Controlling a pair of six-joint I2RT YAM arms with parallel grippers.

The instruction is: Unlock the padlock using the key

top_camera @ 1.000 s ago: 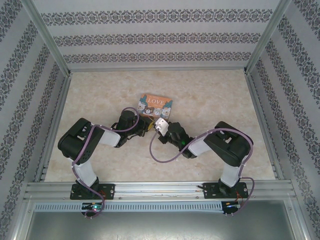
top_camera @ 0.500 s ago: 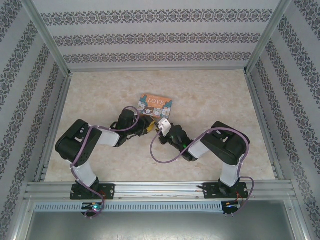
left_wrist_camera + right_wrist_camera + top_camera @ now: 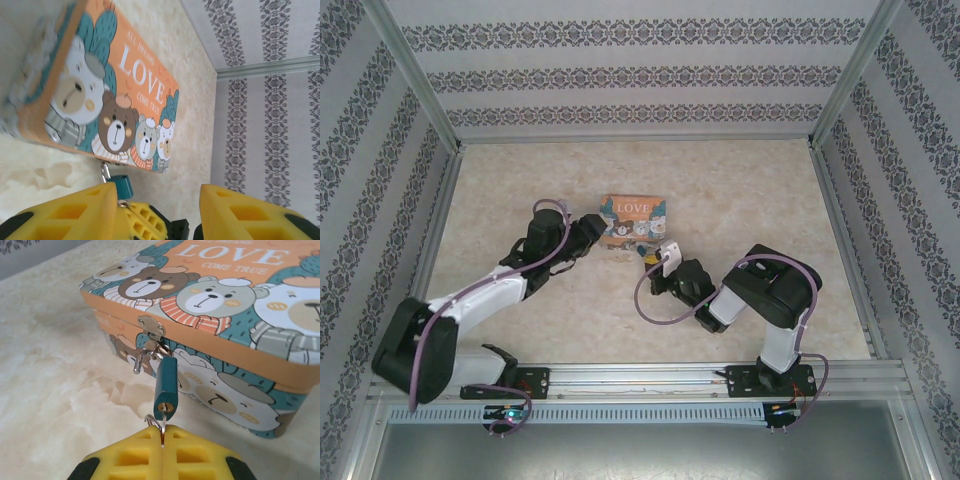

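Observation:
The padlock (image 3: 165, 382), a small blue body, hangs by its silver shackle (image 3: 141, 360) from the hasp of the LOVE box (image 3: 240, 315). One end of the shackle stands out to the left, clear of the body. The key (image 3: 163, 416) is a thin sliver stuck in the keyhole, with its ring beside it. My right gripper (image 3: 163, 434) is shut on the key just below the lock. My left gripper (image 3: 157, 192) stands open at the box's front left, the padlock (image 3: 121, 186) just beyond its left finger (image 3: 75, 210), with nothing between the fingers. From above, the left gripper (image 3: 592, 228) and right gripper (image 3: 658, 258) flank the box front.
The box (image 3: 636, 218) lies mid-table on the marble-patterned top (image 3: 740, 190). Patterned walls and metal rails enclose the table on three sides. The right arm's cable (image 3: 655, 315) loops over the table in front of the box.
The left arm has stretched out and its gripper has drawn off to the left of the padlock. The right gripper has shifted a little right, still on the key.

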